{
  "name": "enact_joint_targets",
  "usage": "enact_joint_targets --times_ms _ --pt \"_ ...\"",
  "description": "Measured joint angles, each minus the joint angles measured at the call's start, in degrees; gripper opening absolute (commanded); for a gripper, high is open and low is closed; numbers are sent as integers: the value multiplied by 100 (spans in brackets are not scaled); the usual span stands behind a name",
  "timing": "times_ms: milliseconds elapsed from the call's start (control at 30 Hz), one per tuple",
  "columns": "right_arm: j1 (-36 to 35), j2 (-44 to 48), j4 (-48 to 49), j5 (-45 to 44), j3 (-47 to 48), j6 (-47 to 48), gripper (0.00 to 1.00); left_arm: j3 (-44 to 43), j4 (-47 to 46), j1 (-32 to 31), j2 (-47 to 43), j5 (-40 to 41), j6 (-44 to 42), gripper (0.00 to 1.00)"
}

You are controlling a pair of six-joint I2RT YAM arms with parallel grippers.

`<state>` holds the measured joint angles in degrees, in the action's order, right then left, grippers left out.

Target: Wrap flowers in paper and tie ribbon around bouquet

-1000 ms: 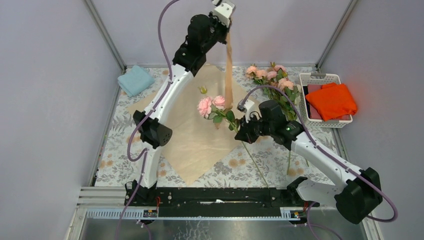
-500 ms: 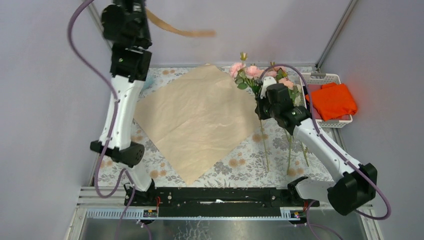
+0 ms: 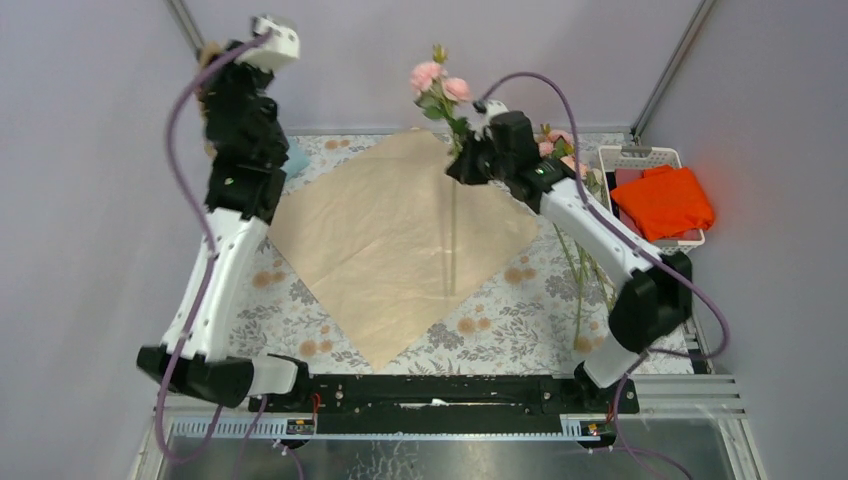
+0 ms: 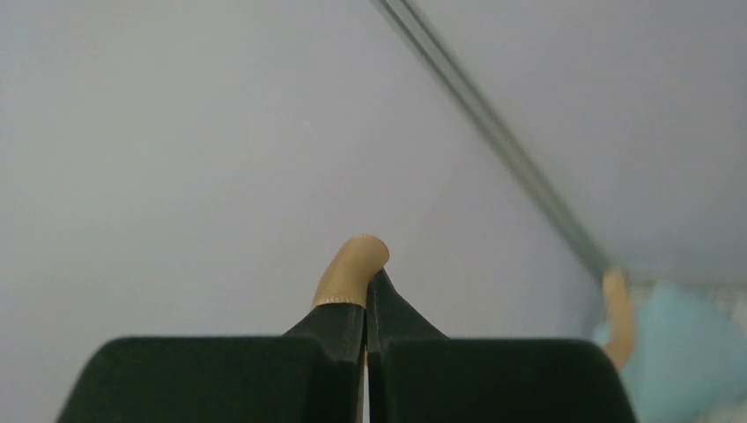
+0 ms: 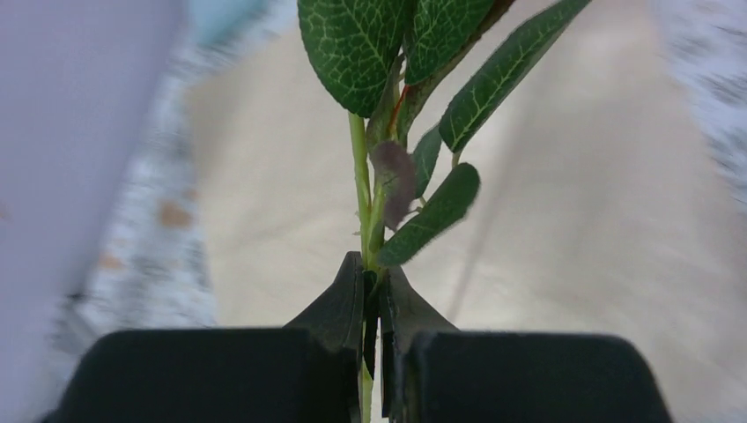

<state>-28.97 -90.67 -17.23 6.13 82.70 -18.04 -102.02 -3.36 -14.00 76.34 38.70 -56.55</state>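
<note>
Right wrist: clamped thin stem of flowers in right jaws, top-heavy, best grabbed near leaves. Pinched limp, slippery-looking ribbon in left jaws.

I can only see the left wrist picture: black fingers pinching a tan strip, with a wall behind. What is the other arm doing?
Observer: The right gripper is shut on a stem of the flowers, holding them upright over the paper.
Operator: Any more flowers around?
Observer: Yes, other flowers lie on the table beside a white basket.
Operator: What's in it?
Observer: An orange cloth.
</note>
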Motion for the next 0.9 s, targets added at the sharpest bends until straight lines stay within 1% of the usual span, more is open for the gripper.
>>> enact_joint_targets --times_ms 67,133,233,300,367,400,433,500,567,600,667,733,800,833,867,900 --pt "-140 -566 323 435 590 -404 0 1064 -122 269 31 122 -85 0" --pt "-273 -1294 588 660 1327 -767 0 1993 -186 658 378 208 -111 0" --pt "-411 -2424 743 765 2363 -1163 0 2841 -157 1270 1029 295 -98 0" --pt "-468 -3086 741 769 2885 -1327 1 3268 -168 1681 1309 361 -92 0" --pt "-518 -3738 708 726 3355 -1458 15 3613 -208 2072 1427 450 -74 0" --pt "-533 -3971 699 699 3499 -1495 25 3731 -273 2201 1427 511 -79 0" --pt "-549 -4249 656 673 3681 -1528 38 3845 -345 2315 1410 568 -70 0" --pt "-575 -4708 553 599 4009 -1574 57 3952 -354 2441 1394 660 9 0" --pt "-592 -5101 365 487 4352 -1504 70 3960 -330 2459 1394 704 125 0" --pt "-595 -5263 219 400 4538 -1408 74 3967 -326 2457 1390 717 195 0" --pt "-599 -5425 -83 216 4758 -1137 78 3978 -258 2455 1368 719 330 0" --pt "-597 -5390 -411 -57 4774 -669 80 3980 -120 2457 1335 717 483 0" --pt "-586 -5178 -562 -374 4540 -164 79 3980 9 2479 1322 708 616 3" --pt "-564 -4905 -654 -557 4183 122 77 3987 76 2505 1322 691 688 7" --pt "-549 -4537 -748 -767 3705 413 75 4002 131 2546 1329 673 752 13" --pt "-520 -4159 -804 -973 3237 649 71 4015 210 2605 1344 664 820 28"
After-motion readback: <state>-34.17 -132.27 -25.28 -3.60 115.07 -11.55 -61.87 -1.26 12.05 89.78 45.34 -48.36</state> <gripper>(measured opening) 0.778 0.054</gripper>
